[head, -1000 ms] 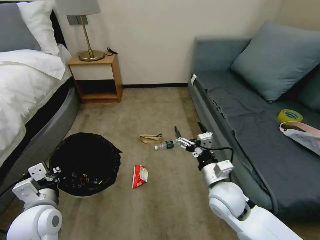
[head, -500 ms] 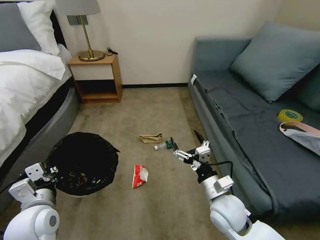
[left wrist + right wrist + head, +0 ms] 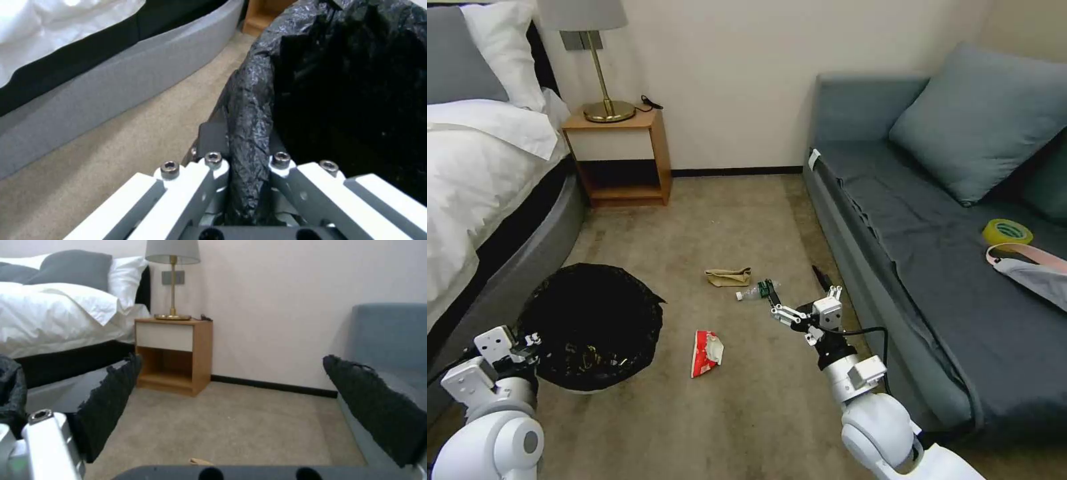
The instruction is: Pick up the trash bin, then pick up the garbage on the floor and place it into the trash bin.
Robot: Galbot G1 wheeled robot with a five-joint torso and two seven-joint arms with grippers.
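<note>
The trash bin [image 3: 590,327], lined with a crinkled black bag, stands by the bed at my lower left. My left gripper [image 3: 527,347] is shut on its near rim; the left wrist view shows the bag-covered rim [image 3: 249,156] pinched between the fingers. The garbage lies on the carpet: a brown paper bag [image 3: 728,275], a small clear bottle [image 3: 755,291] with a green label, and a red-and-white packet [image 3: 707,352]. Just right of the bottle my right gripper [image 3: 797,288] hovers open with nothing in it. In the right wrist view its black pads [image 3: 111,396] stand wide apart.
A bed [image 3: 487,173] runs along the left. A wooden nightstand [image 3: 624,157] with a lamp stands at the back wall. The grey sofa [image 3: 934,267] on the right is close beside my right arm and carries a yellow tape roll [image 3: 1007,232].
My right gripper has drawn back toward me and sunk lower, still open, ending just right of the bottle. The left gripper and the bin have shifted slightly left.
</note>
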